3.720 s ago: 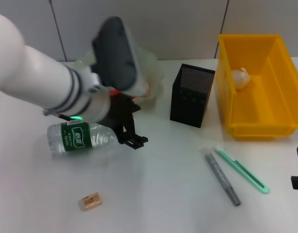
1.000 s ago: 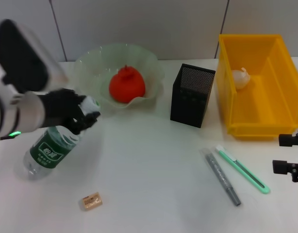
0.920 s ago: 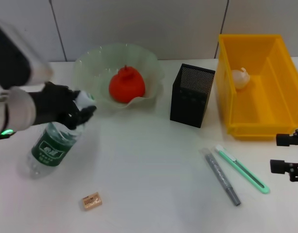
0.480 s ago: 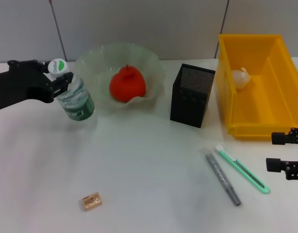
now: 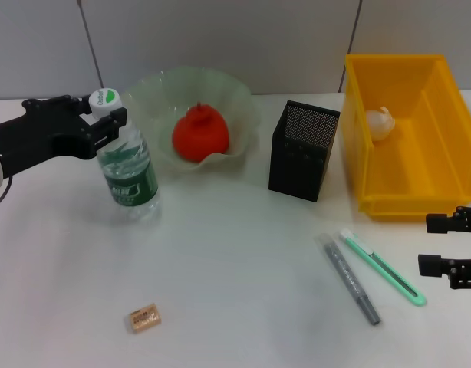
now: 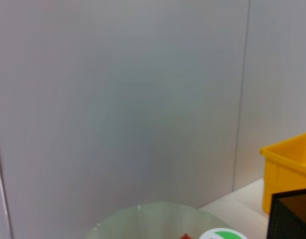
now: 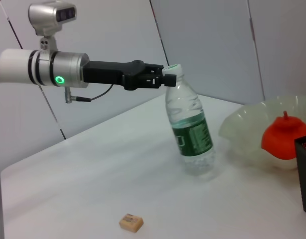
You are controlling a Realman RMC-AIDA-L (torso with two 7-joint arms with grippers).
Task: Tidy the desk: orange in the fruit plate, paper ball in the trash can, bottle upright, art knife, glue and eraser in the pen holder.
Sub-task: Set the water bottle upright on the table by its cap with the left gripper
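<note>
My left gripper (image 5: pixel 100 115) is shut on the neck of the bottle (image 5: pixel 130 176), just under its white cap. The bottle stands with its base on the table, leaning slightly, left of the fruit plate (image 5: pixel 243 103); the right wrist view shows the bottle (image 7: pixel 190 127) and the left gripper (image 7: pixel 160 79) too. The orange (image 5: pixel 199 134) lies in the plate. The paper ball (image 5: pixel 379 123) lies in the trash can (image 5: pixel 443 165). The glue (image 5: pixel 349 278) and art knife (image 5: pixel 383 268) lie side by side in front of the pen holder (image 5: pixel 301 151). The eraser (image 5: pixel 144 318) lies near the front. My right gripper (image 5: pixel 443 244) is open and empty right of the knife.
The wall runs close behind the plate and the bin. Open table surface lies between the bottle, the eraser and the glue. The left wrist view shows mostly wall, with the plate rim (image 6: pixel 153 211) and the bin's corner (image 6: pixel 290 164) at its lower edge.
The left gripper lifted the lying bottle by its neck, carried it left and back, and set it on its base beside the plate. The right gripper drifted slightly away from the right edge.
</note>
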